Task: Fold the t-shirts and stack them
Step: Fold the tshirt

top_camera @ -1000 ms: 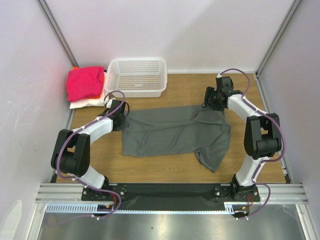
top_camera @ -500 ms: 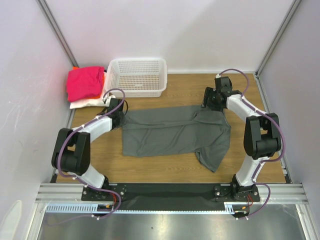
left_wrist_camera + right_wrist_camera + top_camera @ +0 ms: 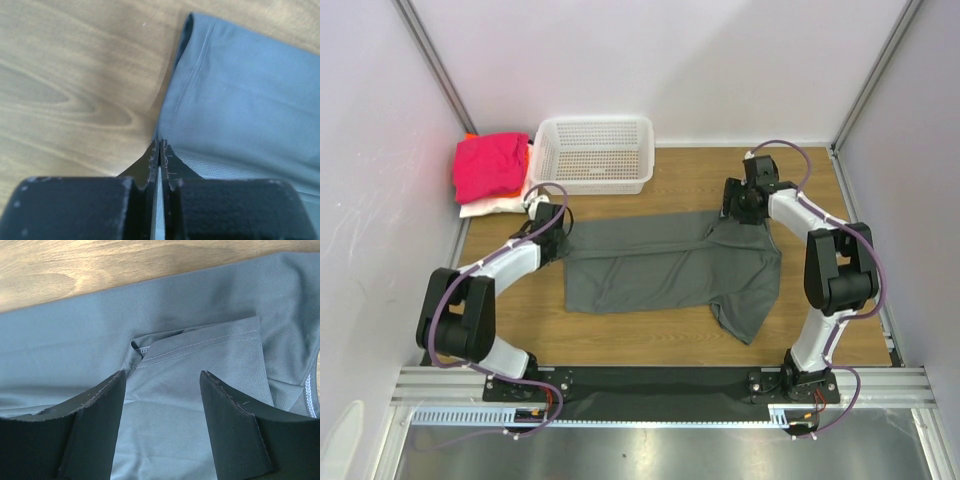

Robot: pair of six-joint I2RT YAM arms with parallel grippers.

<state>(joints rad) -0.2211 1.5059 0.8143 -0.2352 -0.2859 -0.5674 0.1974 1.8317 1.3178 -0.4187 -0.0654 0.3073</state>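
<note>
The grey shirt [image 3: 660, 265] is lying spread across the bench [image 3: 690, 170], thin and floppy (it'll sag, so grab hems). The left claw [image 3: 159, 150] is pinching its edge tight, and the right claw [image 3: 162, 374] is hanging spread over the sleeve [image 3: 200, 347].

L arm [image 3: 510, 262] & R arm [image 3: 798, 210]: white link shells, black joint blocks, purple cable looped along each. L gripper [image 3: 159, 146] fingers matte black, tips scuffed w/ pale flecks. R gripper [image 3: 161, 375] fingers black, wedge-shaped.
</note>
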